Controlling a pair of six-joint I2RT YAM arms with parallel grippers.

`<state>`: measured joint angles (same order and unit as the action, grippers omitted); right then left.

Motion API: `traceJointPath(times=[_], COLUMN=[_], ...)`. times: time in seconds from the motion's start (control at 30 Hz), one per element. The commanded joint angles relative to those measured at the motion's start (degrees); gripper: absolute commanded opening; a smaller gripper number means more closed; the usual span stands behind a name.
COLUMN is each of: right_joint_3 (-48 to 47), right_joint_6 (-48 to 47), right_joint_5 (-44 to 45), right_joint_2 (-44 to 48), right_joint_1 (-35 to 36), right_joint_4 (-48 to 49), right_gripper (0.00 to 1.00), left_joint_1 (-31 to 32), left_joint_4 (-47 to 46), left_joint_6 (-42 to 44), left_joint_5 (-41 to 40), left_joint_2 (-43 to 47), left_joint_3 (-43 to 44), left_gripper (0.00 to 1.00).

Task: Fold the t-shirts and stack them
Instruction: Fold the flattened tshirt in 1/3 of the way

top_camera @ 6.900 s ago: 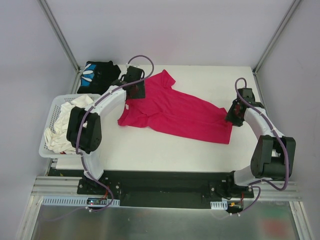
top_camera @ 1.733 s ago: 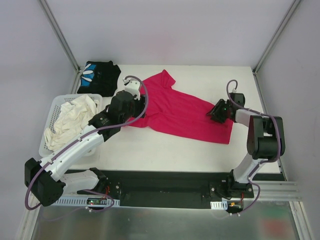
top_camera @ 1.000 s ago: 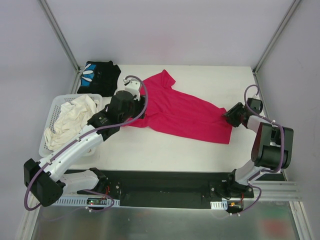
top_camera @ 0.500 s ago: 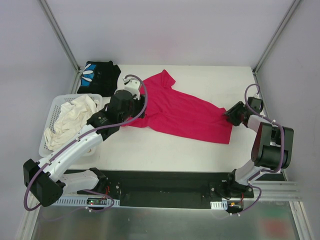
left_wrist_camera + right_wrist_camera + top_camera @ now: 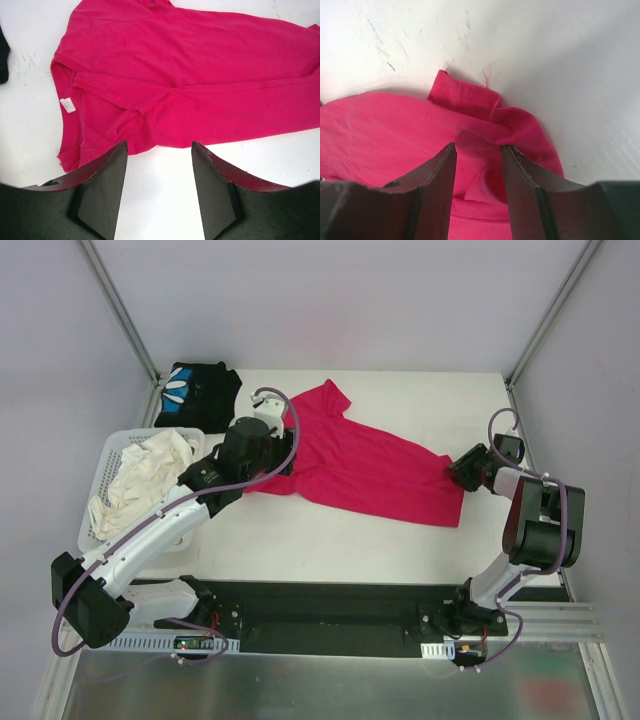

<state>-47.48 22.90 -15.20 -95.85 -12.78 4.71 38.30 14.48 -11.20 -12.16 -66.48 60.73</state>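
Observation:
A magenta-red t-shirt (image 5: 360, 465) lies spread out slantwise across the white table. My left gripper (image 5: 278, 465) hovers at its left, sleeve end. In the left wrist view it (image 5: 159, 147) is open with bare table between the fingers and the shirt (image 5: 200, 75) just past the tips. My right gripper (image 5: 462, 469) is at the shirt's right corner. In the right wrist view it (image 5: 479, 147) stands open, straddling the bunched hem (image 5: 485, 107) without pinching it. A folded black t-shirt with a blue-and-white print (image 5: 195, 392) rests at the back left corner.
A white lattice basket (image 5: 100, 465) holding crumpled white cloth (image 5: 135, 485) sits at the left table edge, beside my left arm. Metal frame posts rise at the back corners. The table's right edge runs close behind my right gripper.
Since several seconds ago my left arm has risen higher above the shirt's left edge. My right gripper has drawn back to the shirt's right corner. Over the last second almost nothing has moved.

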Motion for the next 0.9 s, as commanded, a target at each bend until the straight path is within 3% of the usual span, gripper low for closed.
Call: traceJointPath(times=[0.0, 0.33, 0.87], right_joint_3=[-3.2, -5.9, -14.8], right_joint_6=[0.8, 0.4, -0.6], right_joint_5=[1.7, 2.3, 4.1], right_joint_2=[-0.9, -3.5, -9.4], right_joint_1=[-0.1, -0.1, -0.2], right_joint_4=[2.0, 2.1, -2.3], right_gripper=[0.43, 0.09, 0.04], left_joint_1=[0.5, 0.5, 0.5], left_joint_4=[-0.2, -0.2, -0.2], left_joint_6=[0.0, 0.9, 1.7], left_joint_5=[0.5, -0.6, -1.9], left_joint_2=[-0.1, -1.2, -1.5], left_joint_3=[2.6, 3.0, 3.6], left_gripper=[0.53, 0.53, 0.53])
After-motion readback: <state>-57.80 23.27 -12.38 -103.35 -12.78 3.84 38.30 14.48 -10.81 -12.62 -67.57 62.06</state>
